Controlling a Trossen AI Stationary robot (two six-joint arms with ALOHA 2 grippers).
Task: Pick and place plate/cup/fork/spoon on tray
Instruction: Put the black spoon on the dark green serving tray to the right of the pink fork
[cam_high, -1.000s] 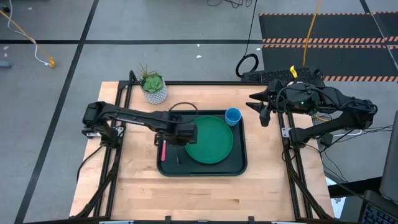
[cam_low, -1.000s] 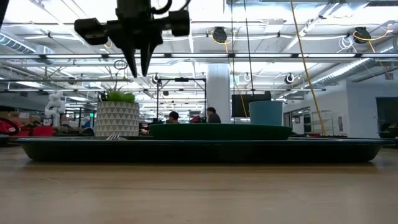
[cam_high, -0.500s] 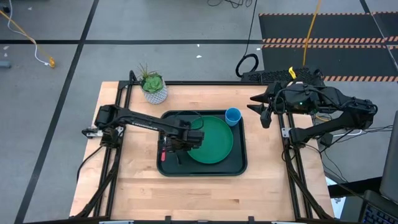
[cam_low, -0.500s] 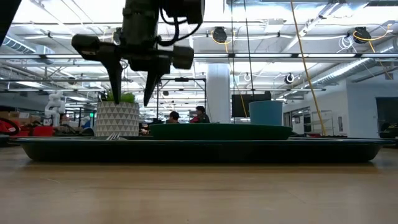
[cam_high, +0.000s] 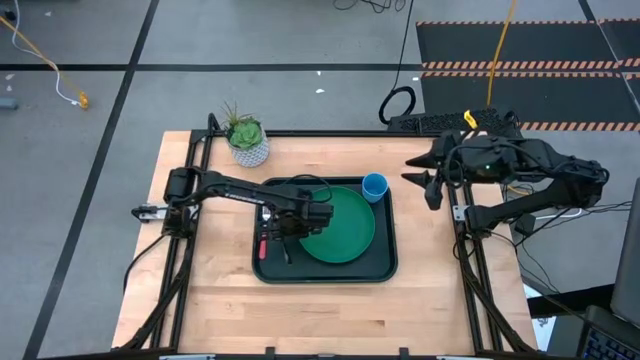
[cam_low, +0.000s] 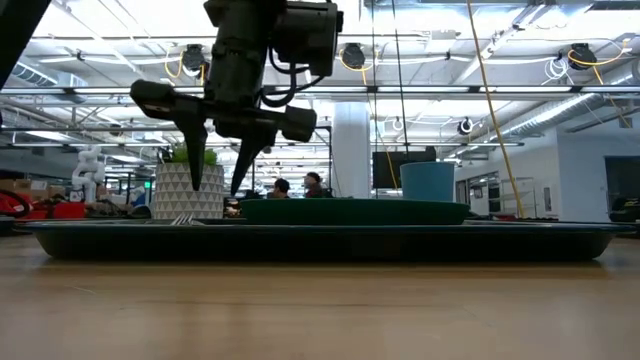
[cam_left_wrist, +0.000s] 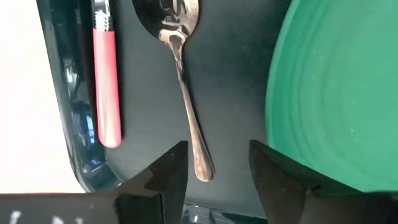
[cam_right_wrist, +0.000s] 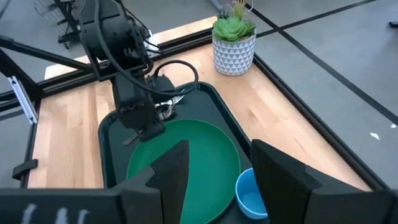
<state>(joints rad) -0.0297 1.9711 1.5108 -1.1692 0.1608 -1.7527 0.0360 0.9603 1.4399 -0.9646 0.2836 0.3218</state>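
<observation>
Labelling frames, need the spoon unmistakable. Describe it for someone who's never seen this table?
Find the dark tray mid-table. In the strip left of the green plate two utensils lie side by side, under the left pincer. The spoon is all-silver, nearer the plate; the fork has a pink-red handle.

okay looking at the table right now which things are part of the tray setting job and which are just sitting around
Part of the job: tray, plate, cup, fork, spoon. All four items already lie on the tray.

Just lying about: plant pot, on the table beyond the tray.
</observation>
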